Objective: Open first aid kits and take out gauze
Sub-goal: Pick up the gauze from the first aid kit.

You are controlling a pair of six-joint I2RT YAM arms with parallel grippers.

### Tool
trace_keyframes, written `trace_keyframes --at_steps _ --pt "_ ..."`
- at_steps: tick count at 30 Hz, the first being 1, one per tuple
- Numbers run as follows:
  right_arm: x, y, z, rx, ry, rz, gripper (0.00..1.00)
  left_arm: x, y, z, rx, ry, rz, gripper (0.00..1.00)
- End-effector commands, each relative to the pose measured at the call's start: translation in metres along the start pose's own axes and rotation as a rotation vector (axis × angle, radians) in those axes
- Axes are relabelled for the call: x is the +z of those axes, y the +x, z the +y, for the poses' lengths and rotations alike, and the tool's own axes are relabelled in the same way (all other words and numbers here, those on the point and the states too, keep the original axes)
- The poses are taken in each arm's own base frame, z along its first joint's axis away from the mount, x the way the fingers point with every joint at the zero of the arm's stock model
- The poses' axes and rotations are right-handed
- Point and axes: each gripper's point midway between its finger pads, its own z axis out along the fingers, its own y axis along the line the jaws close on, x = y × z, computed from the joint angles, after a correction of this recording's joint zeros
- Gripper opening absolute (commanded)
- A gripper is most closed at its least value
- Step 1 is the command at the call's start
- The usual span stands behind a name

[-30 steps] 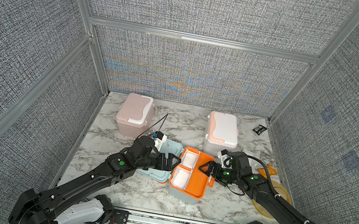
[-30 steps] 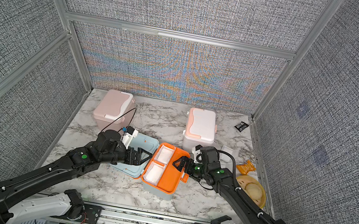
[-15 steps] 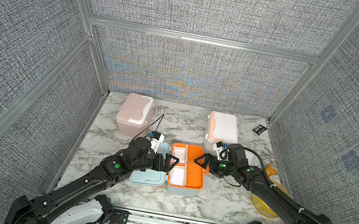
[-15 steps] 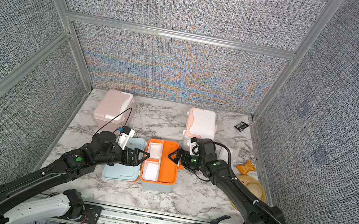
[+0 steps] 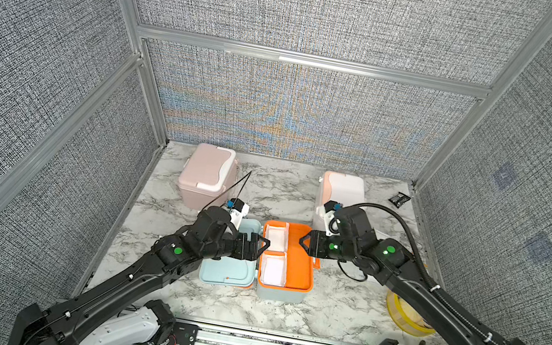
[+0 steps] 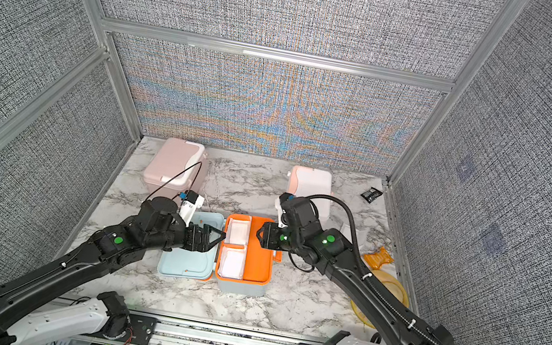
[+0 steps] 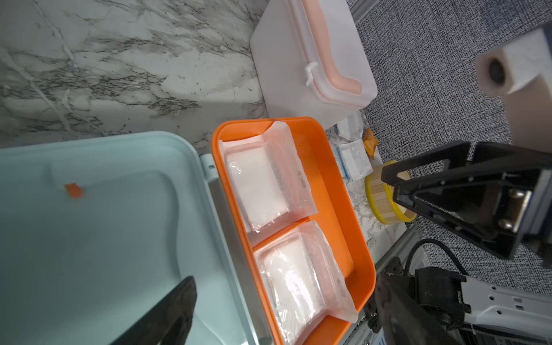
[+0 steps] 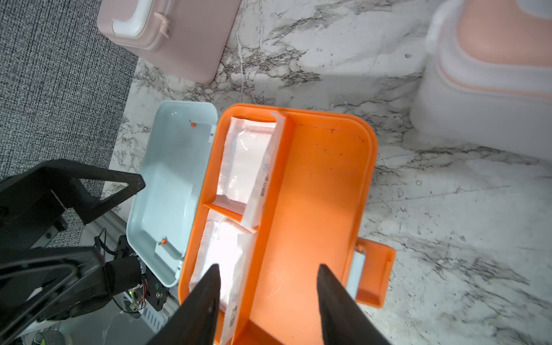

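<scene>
Left end effector partly cut off in wrist view; jaws seem parted, empty. Right end effector half-spread, empty, over orange tray. Gauze in tray compartments between both; nearest packet partly hidden by finger.

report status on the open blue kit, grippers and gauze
Both open, empty: left gripper over the lid, right gripper over the orange tray. Open: light blue kit, two gauze packs in tray. Shut: pink kit, white kit. Nothing covers the packs.
</scene>
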Motion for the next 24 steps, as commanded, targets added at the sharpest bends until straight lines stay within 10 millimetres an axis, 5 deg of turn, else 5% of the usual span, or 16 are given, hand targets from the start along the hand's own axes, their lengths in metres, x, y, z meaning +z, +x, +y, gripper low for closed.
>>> trace_keyframes --at_steps 1,5,16,24 --pt "0.011 0.000 0.001 -0.052 0.085 0.028 0.44 0.002 0.001 -0.002 -0.002 0.036 0.032 0.90" --pt "0.032 -0.005 0.012 -0.077 0.120 0.066 0.25 0.004 -0.002 0.005 -0.023 0.041 0.039 0.87" --pt "0.070 -0.008 0.003 -0.087 0.237 0.127 0.34 0.006 0.000 0.011 -0.039 0.039 0.049 0.86" --pt "0.082 -0.003 0.005 -0.084 0.218 0.157 0.14 0.010 0.003 0.013 -0.049 0.041 0.055 0.87"
